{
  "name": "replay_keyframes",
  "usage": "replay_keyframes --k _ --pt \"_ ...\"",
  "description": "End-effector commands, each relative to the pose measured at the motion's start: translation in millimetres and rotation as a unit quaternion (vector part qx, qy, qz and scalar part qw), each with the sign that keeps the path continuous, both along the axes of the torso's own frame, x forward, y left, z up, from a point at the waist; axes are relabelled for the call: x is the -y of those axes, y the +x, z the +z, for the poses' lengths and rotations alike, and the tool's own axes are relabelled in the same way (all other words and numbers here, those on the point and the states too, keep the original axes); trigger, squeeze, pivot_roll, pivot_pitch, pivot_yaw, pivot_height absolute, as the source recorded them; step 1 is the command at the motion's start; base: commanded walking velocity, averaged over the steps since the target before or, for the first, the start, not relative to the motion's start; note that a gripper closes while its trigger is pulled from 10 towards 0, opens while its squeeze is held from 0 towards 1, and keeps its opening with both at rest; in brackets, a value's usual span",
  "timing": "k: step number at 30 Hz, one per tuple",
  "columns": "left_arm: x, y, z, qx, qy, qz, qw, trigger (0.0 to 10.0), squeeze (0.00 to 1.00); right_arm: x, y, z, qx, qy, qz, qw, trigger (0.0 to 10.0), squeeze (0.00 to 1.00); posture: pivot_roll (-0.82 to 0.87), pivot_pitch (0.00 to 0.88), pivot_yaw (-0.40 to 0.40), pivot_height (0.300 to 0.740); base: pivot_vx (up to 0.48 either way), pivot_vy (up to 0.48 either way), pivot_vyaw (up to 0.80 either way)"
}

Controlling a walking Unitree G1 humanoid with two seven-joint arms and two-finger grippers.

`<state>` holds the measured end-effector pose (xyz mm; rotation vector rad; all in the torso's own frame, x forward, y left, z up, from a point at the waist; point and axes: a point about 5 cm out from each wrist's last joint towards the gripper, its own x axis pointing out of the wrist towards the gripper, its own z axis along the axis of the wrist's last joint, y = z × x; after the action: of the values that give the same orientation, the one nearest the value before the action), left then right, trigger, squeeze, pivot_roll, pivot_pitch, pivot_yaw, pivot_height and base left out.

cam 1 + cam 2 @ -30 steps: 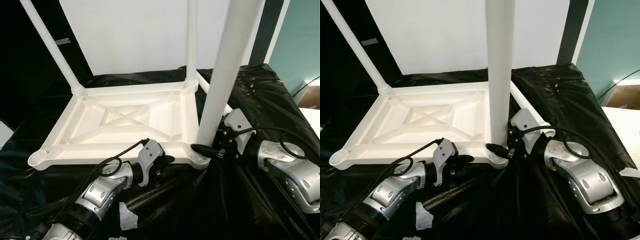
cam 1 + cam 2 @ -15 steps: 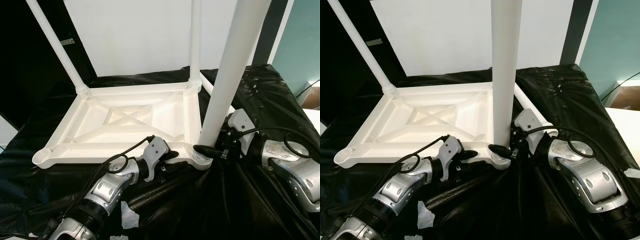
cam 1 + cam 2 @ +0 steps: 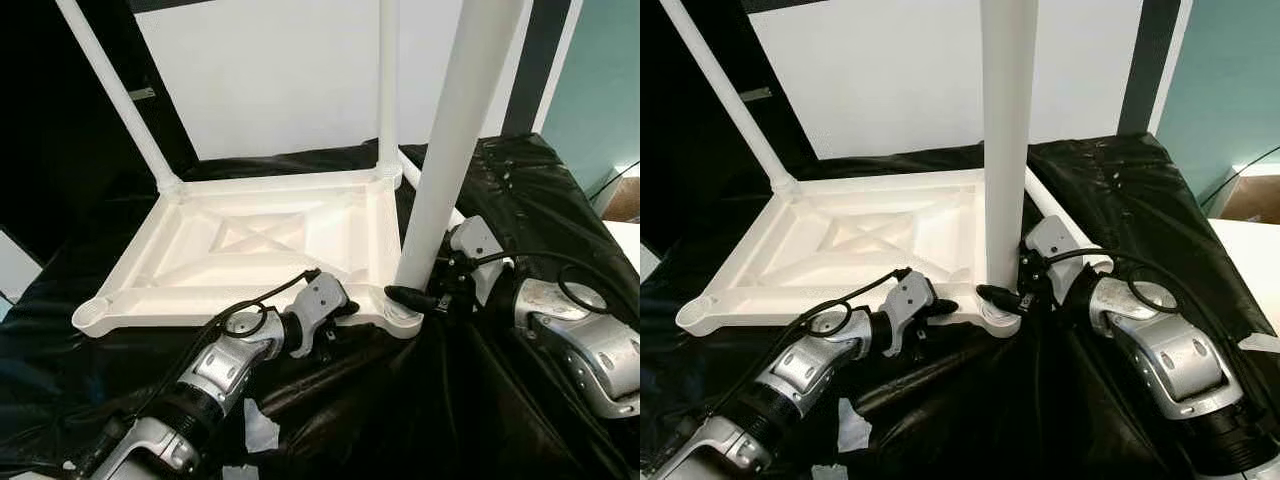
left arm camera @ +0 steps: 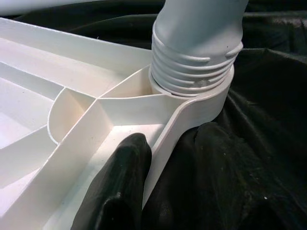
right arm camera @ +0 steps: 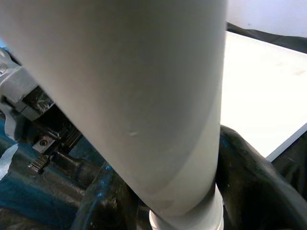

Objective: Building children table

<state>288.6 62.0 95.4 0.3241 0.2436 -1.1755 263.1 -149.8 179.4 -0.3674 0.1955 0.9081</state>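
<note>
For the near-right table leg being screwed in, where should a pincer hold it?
Low on the round shaft of the leg, just above its threaded end, coming from the side: it stands nearly upright in the tabletop's corner socket, as the right pincer grips now.

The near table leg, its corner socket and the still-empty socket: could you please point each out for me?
near table leg [image 3: 1006, 150], right eye view, mid-shaft.
corner socket [image 4: 211, 103], left wrist view, ring's outer wall.
empty socket [image 3: 92, 316], left eye view, rim of the near-left corner cup.
</note>
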Motion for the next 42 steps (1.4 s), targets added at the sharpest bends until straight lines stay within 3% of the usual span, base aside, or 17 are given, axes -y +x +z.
replay_keyframes --k 1,10,11,12,13,22,30,36,40,41,42 --pt "-7.1 -6.1 -29 -0.042 0.060 0.016 0.997 10.0 0.00 5.8 -5.4 -29 -0.082 -0.023 -0.019 0.996 10.0 0.00 -0.11 0.000 0.115 0.740 0.000 0.000 0.00" --pt "4.4 -15.6 -37 -0.046 0.087 -0.027 0.995 10.0 0.00 0.8 -8.4 -31 -0.087 -0.011 -0.018 0.996 10.0 0.00 -0.11 0.000 0.118 0.740 0.000 0.000 0.00" --pt "6.8 -16.1 -40 -0.049 0.092 -0.032 0.994 4.4 0.00 0.3 -8.2 -31 -0.088 -0.010 -0.019 0.996 10.0 0.00 -0.11 0.000 0.119 0.740 0.000 0.000 0.00" --pt "6.8 -16.1 -40 -0.049 0.092 -0.032 0.994 4.4 0.00 0.3 -8.2 -31 -0.088 -0.010 -0.019 0.996 10.0 0.00 -0.11 0.000 0.119 0.740 0.000 0.000 0.00" --pt "11.9 -15.3 -42 -0.060 0.093 -0.042 0.993 0.0 0.00 0.1 -6.9 -30 -0.087 -0.008 -0.023 0.996 10.0 0.00 -0.11 0.000 0.121 0.740 0.000 0.000 0.00" --pt "16.1 -20.3 -41 -0.090 0.073 -0.071 0.991 0.0 0.00 0.0 -5.7 -30 -0.086 0.000 -0.032 0.996 10.0 0.00 -0.12 0.000 0.127 0.740 0.000 0.000 0.00" --pt "6.2 -31.4 -32 -0.148 0.003 -0.116 0.982 0.0 0.00 8.2 2.1 -23 -0.075 0.018 -0.073 0.994 10.0 0.00 -0.12 0.000 0.136 0.740 0.000 0.000 0.00" --pt "11.6 -30.7 -25 -0.156 -0.051 -0.125 0.979 0.0 0.00 11.9 9.4 -13 -0.063 0.033 -0.093 0.993 10.0 0.00 -0.12 0.000 0.135 0.740 0.000 0.000 0.00" --pt "15.8 -27.6 -20 -0.137 -0.074 -0.114 0.981 0.0 0.00 8.7 11.5 -8 -0.059 0.040 -0.094 0.993 10.0 0.00 -0.12 0.000 0.135 0.740 0.000 0.000 0.00" --pt "17.0 -22.4 -20 -0.125 -0.077 -0.091 0.985 10.0 0.00 6.1 11.9 -5 -0.055 0.040 -0.086 0.994 10.0 0.00 -0.13 0.000 0.134 0.740 0.000 0.000 0.00" --pt "17.7 -19.1 -19 -0.118 -0.078 -0.075 0.987 10.0 0.00 4.3 12.1 -2 -0.053 0.039 -0.081 0.995 10.0 0.00 -0.13 0.000 0.134 0.740 0.000 0.000 0.00"
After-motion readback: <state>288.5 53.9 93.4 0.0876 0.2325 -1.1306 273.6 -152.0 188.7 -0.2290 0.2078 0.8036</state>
